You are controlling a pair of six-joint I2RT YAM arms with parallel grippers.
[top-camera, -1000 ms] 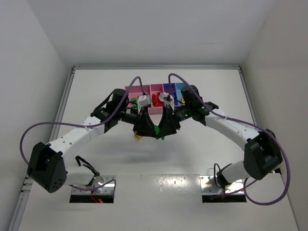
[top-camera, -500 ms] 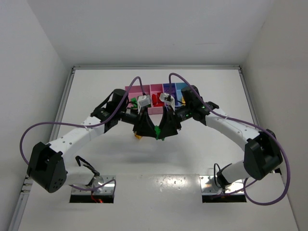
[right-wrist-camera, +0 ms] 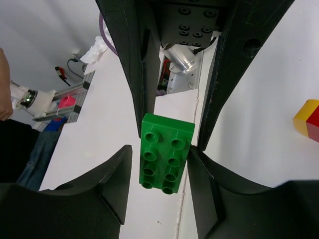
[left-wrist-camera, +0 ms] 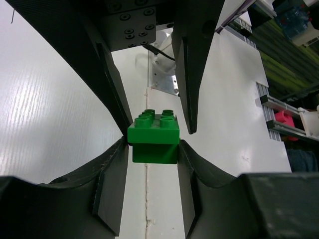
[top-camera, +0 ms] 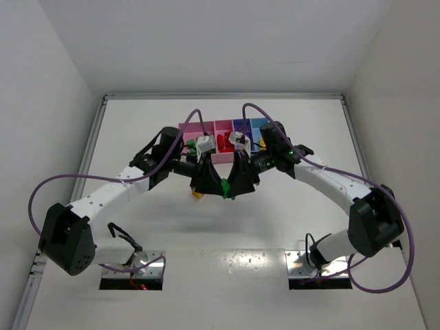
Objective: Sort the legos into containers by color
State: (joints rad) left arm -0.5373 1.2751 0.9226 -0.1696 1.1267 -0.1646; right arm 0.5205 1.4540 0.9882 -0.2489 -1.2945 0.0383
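A green lego [top-camera: 225, 185] hangs above the table between both grippers. My left gripper [left-wrist-camera: 152, 145] is shut on it, and both pads touch its sides in the left wrist view [left-wrist-camera: 153, 135]. My right gripper [right-wrist-camera: 160, 153] is open around the same brick [right-wrist-camera: 166, 152], with a small gap at one finger [right-wrist-camera: 122, 174]. The containers [top-camera: 206, 128] stand in a row just behind the grippers. The narrow pink bin holds a red lego [top-camera: 221, 141]. A green lego [top-camera: 190, 144] lies in the wide pink bin.
A yellow and red lego clump [right-wrist-camera: 309, 119] lies on the table beside the grippers, and it also shows under the left arm in the top view [top-camera: 198, 194]. Purple cables [top-camera: 199, 117] loop over both wrists. White walls enclose the table.
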